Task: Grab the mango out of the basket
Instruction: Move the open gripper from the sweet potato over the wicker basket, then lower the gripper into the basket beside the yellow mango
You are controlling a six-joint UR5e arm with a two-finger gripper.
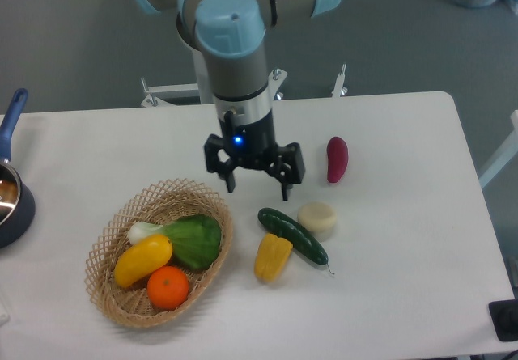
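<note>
The mango (pixel 143 260) lies in the basket (pixel 206 202), seemingly touching the orange (pixel 168 287) and leafy green (pixel 194 241). The gripper (pixel 257 188), jaws apart and empty, should align across the mango's narrow width before descending.

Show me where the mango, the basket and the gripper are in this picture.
mango (pixel 143 260), fixed camera view, middle of its yellow body.
basket (pixel 110 235), fixed camera view, left woven rim.
gripper (pixel 257 188), fixed camera view, midway between its open fingertips.

no readable text, labels, brands or numbers anywhere, arm, surface and produce all unmarked
</note>
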